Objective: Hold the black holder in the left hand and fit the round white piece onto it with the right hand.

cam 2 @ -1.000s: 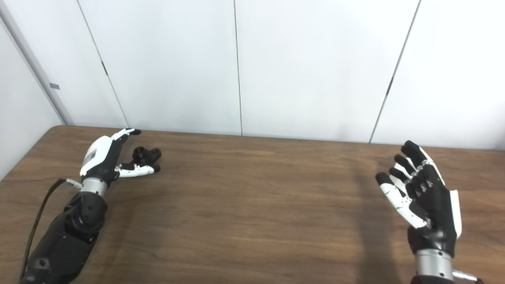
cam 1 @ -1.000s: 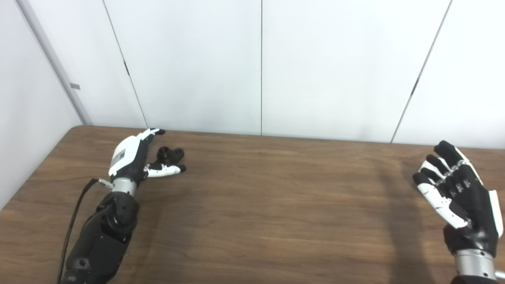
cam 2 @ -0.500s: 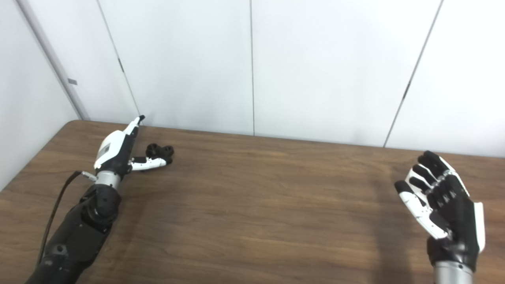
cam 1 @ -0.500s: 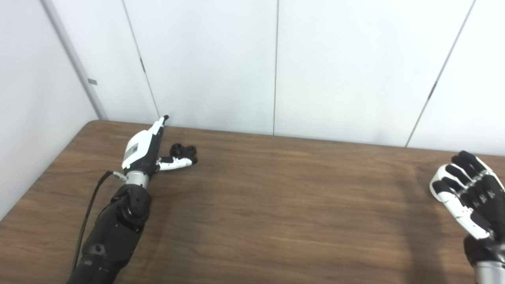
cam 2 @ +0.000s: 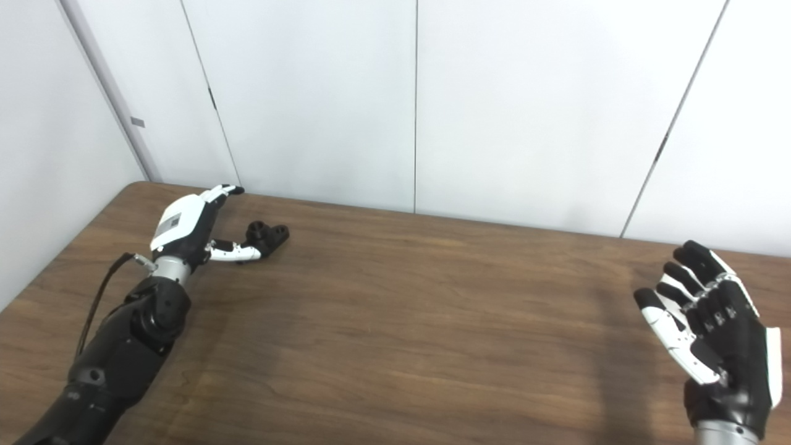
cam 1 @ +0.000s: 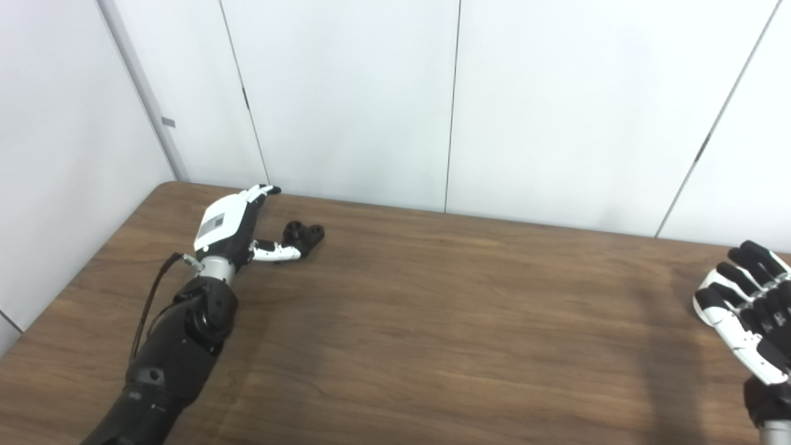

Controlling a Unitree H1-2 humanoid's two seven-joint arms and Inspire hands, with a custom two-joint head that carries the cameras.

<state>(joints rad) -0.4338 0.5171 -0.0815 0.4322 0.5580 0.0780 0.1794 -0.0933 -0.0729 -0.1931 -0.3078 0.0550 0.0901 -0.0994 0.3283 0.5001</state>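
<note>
The black holder (cam 1: 304,234) is a small part with round lobes. It lies on the brown table (cam 1: 432,309) at the far left, near the back edge. My left hand (cam 1: 238,225) is open beside it, fingers stretched toward the wall and the thumb lying just in front of the holder; I cannot tell if they touch. My right hand (cam 2: 710,327) is part open, holding the round white piece, raised above the table's right end. The white piece shows partly behind that hand's fingers.
White wall panels (cam 1: 457,105) stand right behind the table's back edge. A black cable (cam 1: 151,303) runs along my left forearm. The table's left corner is rounded, close to my left hand.
The camera has swung left, shifting the whole scene rightward. My left hand's fingers straightened toward the wall, then curled slightly. My right hand stays part open around the white piece.
</note>
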